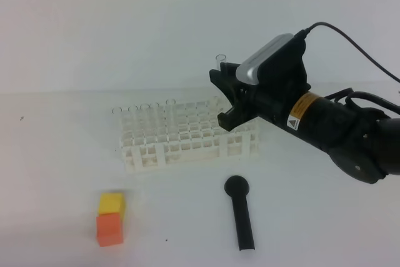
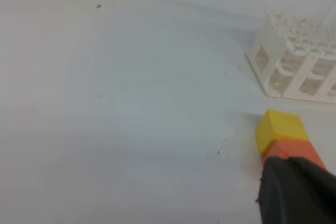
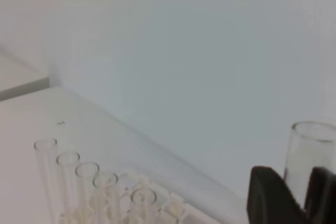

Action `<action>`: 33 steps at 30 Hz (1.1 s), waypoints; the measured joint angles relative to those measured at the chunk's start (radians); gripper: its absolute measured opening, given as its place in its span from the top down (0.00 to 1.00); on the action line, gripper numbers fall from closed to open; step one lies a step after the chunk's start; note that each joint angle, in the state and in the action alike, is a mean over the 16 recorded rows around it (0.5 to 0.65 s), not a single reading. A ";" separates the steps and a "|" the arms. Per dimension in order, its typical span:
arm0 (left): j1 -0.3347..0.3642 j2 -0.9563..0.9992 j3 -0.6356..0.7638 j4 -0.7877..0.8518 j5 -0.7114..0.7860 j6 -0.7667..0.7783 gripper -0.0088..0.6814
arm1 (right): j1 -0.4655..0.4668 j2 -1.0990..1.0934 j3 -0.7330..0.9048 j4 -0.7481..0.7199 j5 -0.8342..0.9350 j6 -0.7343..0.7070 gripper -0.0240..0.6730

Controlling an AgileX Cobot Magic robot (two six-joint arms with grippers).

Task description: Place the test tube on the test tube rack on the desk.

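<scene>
Nearest the high camera lie the things that play no part: a yellow block (image 1: 112, 202) just behind an orange block (image 1: 109, 229) at the left, and a black stick (image 1: 241, 214) lying flat on the desk (image 1: 50, 173) just in front of the rack.

Behind them stands the rack (image 1: 187, 136), long side facing the camera, with a row of empty glass tubes (image 1: 144, 109) already seated along its far left edge. The right gripper (image 1: 227, 92) hangs over the rack's right end, its jaws pinching the tube (image 1: 219, 60) high on its wall. The tube stands upright, open rim above the fingers (image 3: 270, 198), as the right wrist view shows. Its lower part is hidden behind the gripper, so whether the bottom is above a hole or already entering one cannot be told.

What the move turns on, as I judge it, is this: the tube's long axis is vertical and the holes open straight upward, so the bottom must sit directly over one free square before it goes down. A slight tilt or sideways offset would catch it on the lattice.

Only the right arm is near. The left gripper (image 2: 296, 192) is pressed together and empty, low over the desk beside the blocks, well apart from the rack's right end.
</scene>
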 joint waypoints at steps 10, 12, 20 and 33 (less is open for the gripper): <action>0.000 -0.001 0.002 0.000 -0.002 0.000 0.99 | 0.000 0.075 -0.089 -0.038 0.017 0.063 0.79; 0.000 -0.001 0.002 0.000 -0.002 0.000 0.99 | 0.000 0.090 -0.110 -0.060 0.016 0.086 0.79; 0.000 0.000 0.000 0.000 -0.001 0.000 0.99 | 0.001 0.144 -0.175 -0.181 -0.008 0.185 0.79; 0.000 0.000 0.000 0.000 -0.003 0.000 0.99 | 0.003 0.196 -0.196 -0.251 -0.116 0.234 0.79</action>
